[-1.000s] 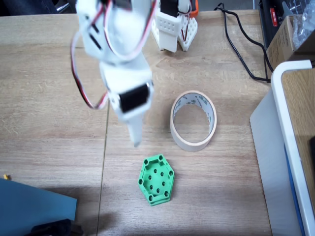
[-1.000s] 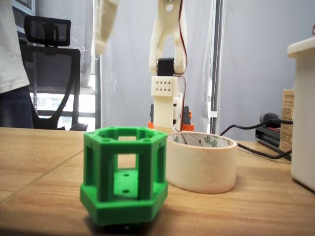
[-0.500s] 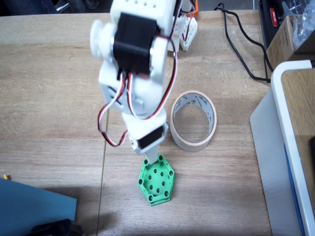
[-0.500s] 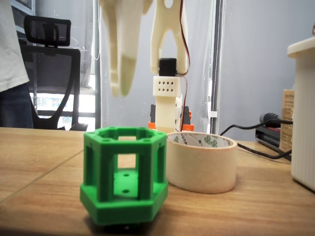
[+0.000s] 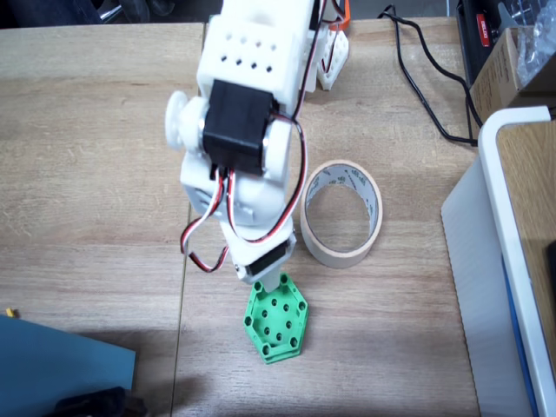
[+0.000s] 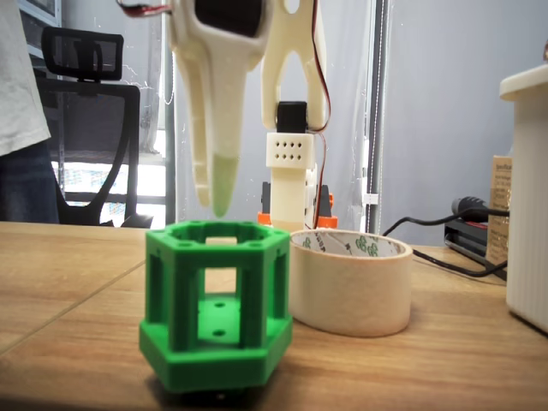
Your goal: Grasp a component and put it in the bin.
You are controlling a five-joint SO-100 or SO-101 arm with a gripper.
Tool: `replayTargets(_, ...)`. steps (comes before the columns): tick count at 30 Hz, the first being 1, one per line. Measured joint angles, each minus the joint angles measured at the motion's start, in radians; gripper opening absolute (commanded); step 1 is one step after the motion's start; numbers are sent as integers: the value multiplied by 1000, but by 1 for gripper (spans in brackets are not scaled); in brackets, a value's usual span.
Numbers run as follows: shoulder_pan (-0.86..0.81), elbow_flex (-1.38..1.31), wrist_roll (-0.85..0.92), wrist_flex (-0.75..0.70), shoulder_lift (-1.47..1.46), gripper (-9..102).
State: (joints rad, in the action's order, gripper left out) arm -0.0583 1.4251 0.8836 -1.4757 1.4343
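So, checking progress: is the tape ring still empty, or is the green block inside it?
Empty. The tape ring shows bare table inside; the green block sits beside it, apart.

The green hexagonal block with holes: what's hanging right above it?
The white arm's tool hangs just above the green hexagonal plastic block, fingertips pointing down near its rim. From overhead the arm covers the block's far edge, so whether they touch is unclear.

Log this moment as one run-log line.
phase: approach | pincer: above green component, no contact, jaws part open | component: upright on table, ungrasped | tape-roll bin: beside component, nothing inside
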Motion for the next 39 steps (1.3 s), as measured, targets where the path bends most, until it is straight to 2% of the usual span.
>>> replayTargets(23, 0, -25, 0, 11, -100, 15)
replayTargets(39, 0, -25, 0, 12, -100, 0)
